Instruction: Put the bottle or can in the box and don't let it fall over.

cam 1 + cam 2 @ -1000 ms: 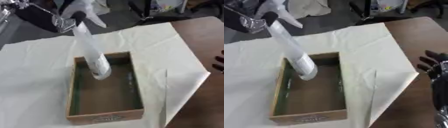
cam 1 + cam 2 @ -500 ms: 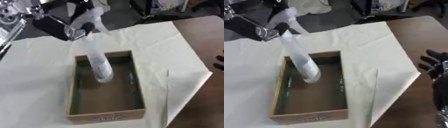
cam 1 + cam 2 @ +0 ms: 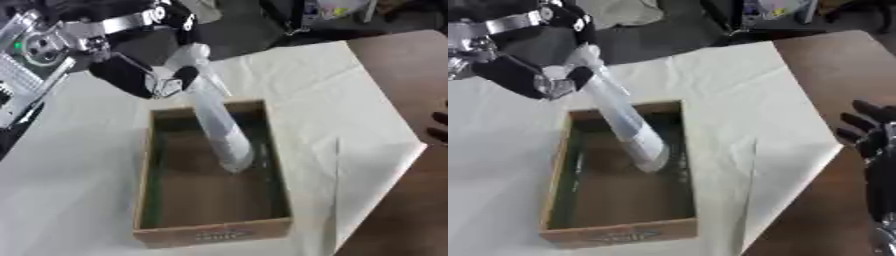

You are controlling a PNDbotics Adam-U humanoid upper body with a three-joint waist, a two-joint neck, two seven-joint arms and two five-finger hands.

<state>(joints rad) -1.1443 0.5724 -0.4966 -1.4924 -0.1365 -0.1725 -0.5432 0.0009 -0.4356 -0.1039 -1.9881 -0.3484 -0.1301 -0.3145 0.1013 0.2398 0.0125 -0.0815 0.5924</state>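
We seem to be in a lab or workshop set up for robot trials. A brown table (image 3: 398,60) is draped with a plain white sheet (image 3: 306,85), creased and folded at one corner. Beyond it we see dark floor, black cables (image 3: 728,20), and a white cloth (image 3: 623,10) heaped there.

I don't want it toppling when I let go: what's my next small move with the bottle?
Probably tip the bottle upright before releasing. The left hand holds its top, it leans, and its base is low inside the box.
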